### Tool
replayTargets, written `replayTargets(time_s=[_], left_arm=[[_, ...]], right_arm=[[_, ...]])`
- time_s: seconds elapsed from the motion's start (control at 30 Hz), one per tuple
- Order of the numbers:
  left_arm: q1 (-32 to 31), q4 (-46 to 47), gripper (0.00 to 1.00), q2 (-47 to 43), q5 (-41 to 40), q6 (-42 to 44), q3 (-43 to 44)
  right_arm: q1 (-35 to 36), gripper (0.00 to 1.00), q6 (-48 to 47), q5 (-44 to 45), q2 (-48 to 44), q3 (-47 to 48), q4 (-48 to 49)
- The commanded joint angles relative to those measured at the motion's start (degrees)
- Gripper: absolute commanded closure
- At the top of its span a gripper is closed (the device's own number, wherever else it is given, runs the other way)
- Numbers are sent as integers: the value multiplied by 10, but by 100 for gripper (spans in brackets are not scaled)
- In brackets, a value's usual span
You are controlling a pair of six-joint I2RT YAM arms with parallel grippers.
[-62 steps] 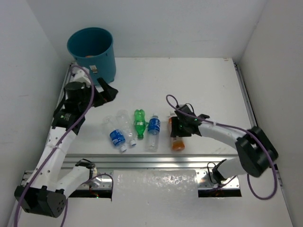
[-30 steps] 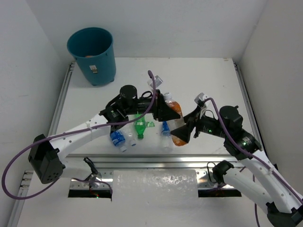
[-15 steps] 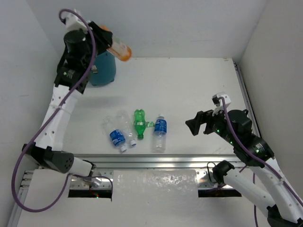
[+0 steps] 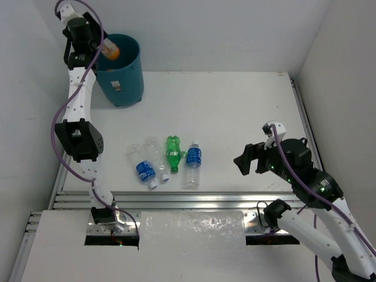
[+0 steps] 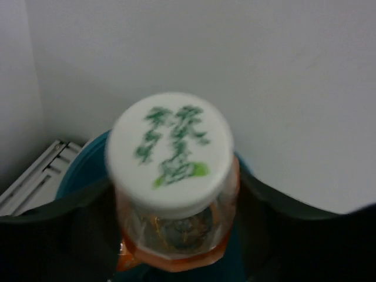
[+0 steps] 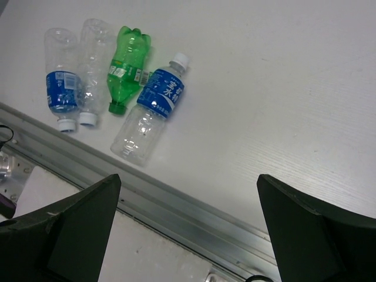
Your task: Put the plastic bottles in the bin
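Top external shows you the bin [image 4: 120, 76] at far left, your left gripper [image 4: 97, 46] clamped on an orange bottle [image 4: 110, 49] above its mouth: the drop step, so open the jaws next. Your right gripper [image 4: 243, 160] hangs wide open, empty, apart from four bottles [image 4: 173, 154] lying flat.

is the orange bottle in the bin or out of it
Out: the left gripper holds the orange bottle above the open mouth of the bin, not yet released.
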Motion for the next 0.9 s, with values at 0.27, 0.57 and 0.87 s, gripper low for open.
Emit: replayTargets(time_s=[0.27,0.57,0.87], left_arm=[[7,26,0,-105,50,5,4],[6,-41,0,-403,190,-94,-257],[-29,74,0,-714,325,-167,-692]], right_arm=[[3,1,123,-97,119,-83,137],[88,1,213,-7,377,-33,212],[136,7,236,67,512,-33,229]])
